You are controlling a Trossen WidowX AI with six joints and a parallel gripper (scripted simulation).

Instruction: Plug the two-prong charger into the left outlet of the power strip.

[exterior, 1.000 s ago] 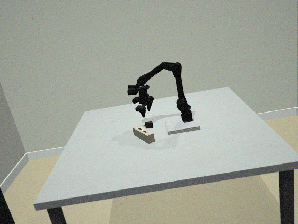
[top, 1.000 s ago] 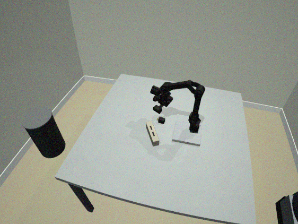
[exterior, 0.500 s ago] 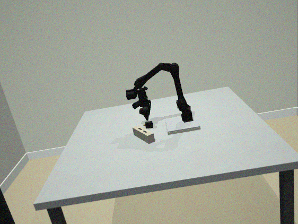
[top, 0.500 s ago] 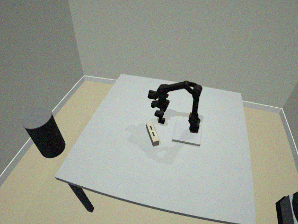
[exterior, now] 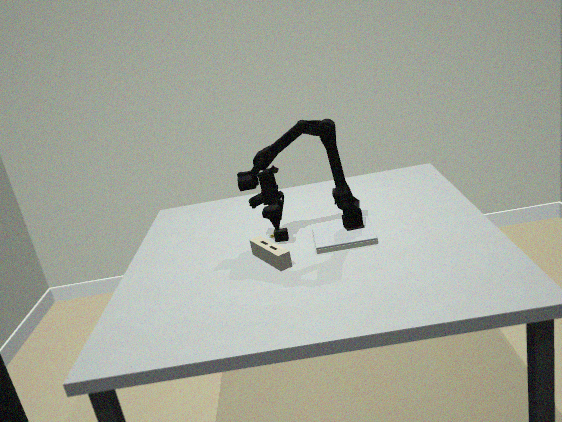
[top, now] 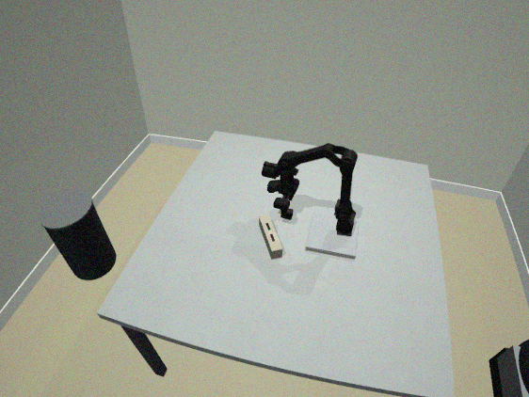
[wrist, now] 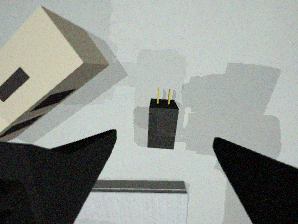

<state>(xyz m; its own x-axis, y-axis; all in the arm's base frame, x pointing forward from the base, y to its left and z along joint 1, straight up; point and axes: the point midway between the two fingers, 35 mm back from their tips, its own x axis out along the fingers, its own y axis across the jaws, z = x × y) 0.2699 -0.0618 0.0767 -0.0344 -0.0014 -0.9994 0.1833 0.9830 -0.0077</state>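
Observation:
The black charger (top: 287, 214) (exterior: 282, 234) (wrist: 163, 126) lies on the table, its two yellow prongs pointing toward the top of the wrist view. The cream power strip (top: 266, 232) (exterior: 265, 252) (wrist: 47, 45) lies beside it, turned at an angle, with two dark outlets on its top face; one outlet shows in the wrist view. My gripper (top: 285, 207) (exterior: 277, 225) (wrist: 164, 137) is open and points down just over the charger. In the wrist view the charger appears between the fingertips, with a gap on each side. The exact height of the fingertips over the table cannot be told.
The arm's pale base plate (top: 327, 242) (exterior: 347, 246) (wrist: 145, 207) lies on the table (top: 376, 301) (exterior: 400, 290) near the charger and shows at the bottom of the wrist view. A black bin (top: 85, 249) stands on the floor at the left.

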